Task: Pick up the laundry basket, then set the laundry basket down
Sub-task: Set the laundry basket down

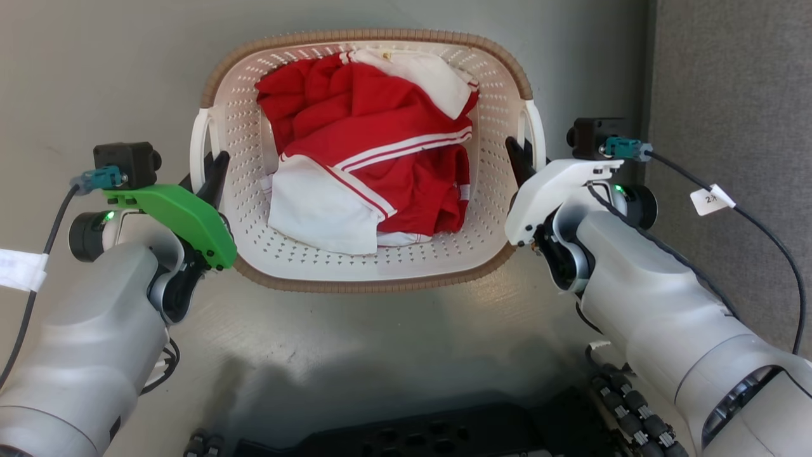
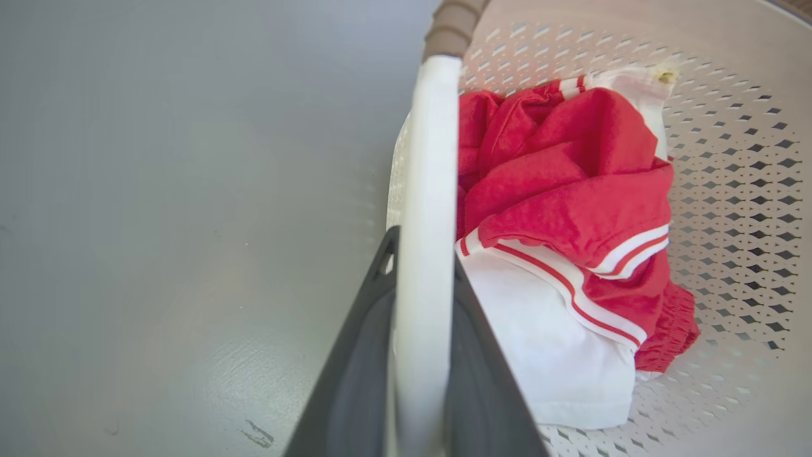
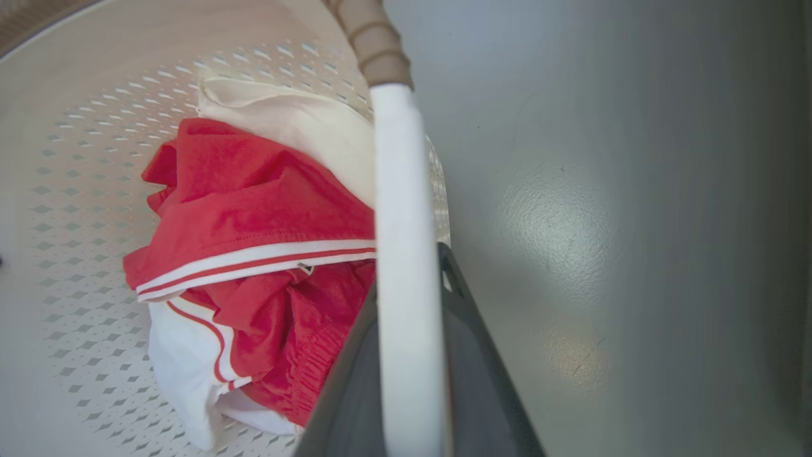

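Your left forearm (image 1: 82, 355), pale and closest to the camera, reaches up to the left end of the laundry basket (image 1: 488, 209). At that end the left hand (image 1: 209, 171), under a green cover, is closed on the basket's white left handle (image 1: 198, 143). The wrist view shows the handle (image 2: 425, 190) running between the two dark fingers, one on the outside of the basket and one on the inside.

Inside the basket lie crumpled red and white clothes (image 1: 374, 146), heaped toward its far side.

At the basket's right end the right hand (image 1: 523, 158) is clamped the same way on the white right handle (image 1: 536, 130), with the right forearm (image 1: 666, 317) trailing back from it. A matched grip at both ends likely serves to keep the load level in a lift.

The basket sits midway between the hands over a grey floor (image 1: 95, 76); whether it rests there or is raised, you cannot tell. Its mouth faces up, and its long axis runs left to right, handle to handle, with the brown rim (image 1: 368, 35) along the long sides.
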